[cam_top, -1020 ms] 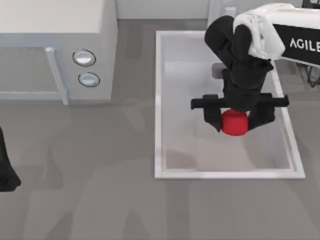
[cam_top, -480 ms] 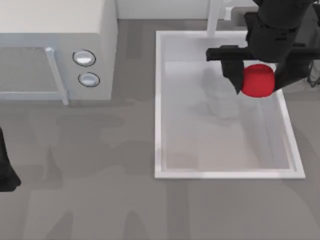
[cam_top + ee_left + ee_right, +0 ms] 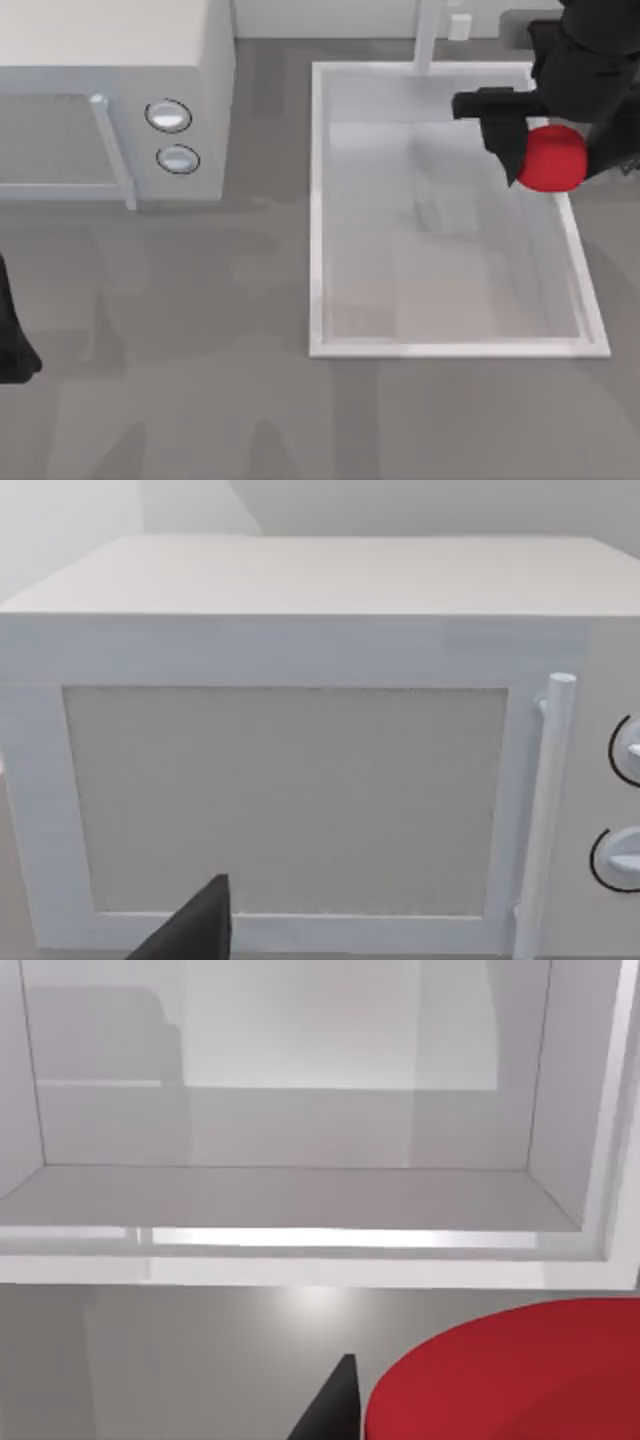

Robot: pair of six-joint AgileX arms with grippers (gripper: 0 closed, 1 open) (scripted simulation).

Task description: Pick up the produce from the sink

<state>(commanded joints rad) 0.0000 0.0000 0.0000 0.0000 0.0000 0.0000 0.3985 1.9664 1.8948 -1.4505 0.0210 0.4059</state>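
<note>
Gripping one produce (image 3: 551,158): right pincer (image 3: 553,160), over sink (image 3: 315,200).

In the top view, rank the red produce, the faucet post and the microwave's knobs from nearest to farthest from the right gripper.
1. Red produce: held in the right gripper, over the sink's right rim.
2. Faucet post: top edge, to the gripper's left.
3. Microwave knobs: far left.

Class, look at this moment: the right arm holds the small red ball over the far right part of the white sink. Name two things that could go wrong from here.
1. The smooth round red ball sits between just two fingers of the right gripper; it might slip and fall.
2. It hangs over the thin raised rim of the white rectangular sink, so a drop could bounce it onto the grey table.

The left gripper stays parked at the table's left edge.
</note>
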